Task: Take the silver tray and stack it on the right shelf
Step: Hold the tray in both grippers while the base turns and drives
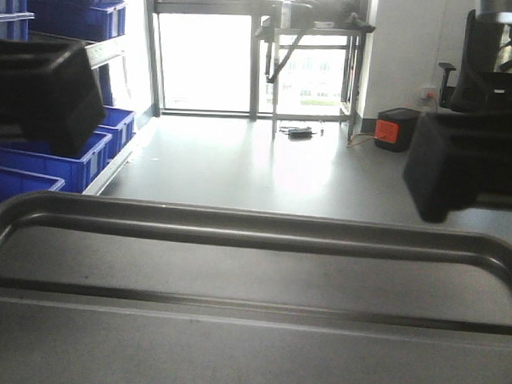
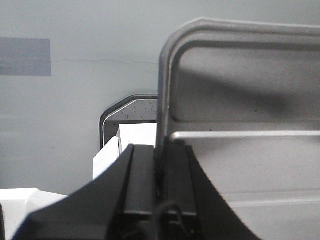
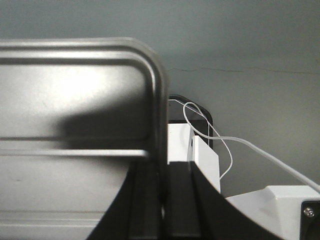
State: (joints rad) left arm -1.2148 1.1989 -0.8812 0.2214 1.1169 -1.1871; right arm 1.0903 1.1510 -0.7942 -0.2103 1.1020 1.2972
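Both arms reach forward, level, flanking the silver tray (image 1: 250, 328). The left gripper (image 2: 160, 172) is clamped on its left rim and the right gripper (image 3: 162, 182) on its right rim.

The silver tray (image 1: 250, 328) lies crosswise in front of me. Its left rim sits between the fingers of my left gripper (image 2: 159, 160), its right rim between those of my right gripper (image 3: 161, 172). Beyond it, bins (image 1: 45, 161) stand left, a box (image 1: 396, 128) sits on the floor to the right, and a rack (image 1: 313, 58) stands before the window (image 1: 206, 62).
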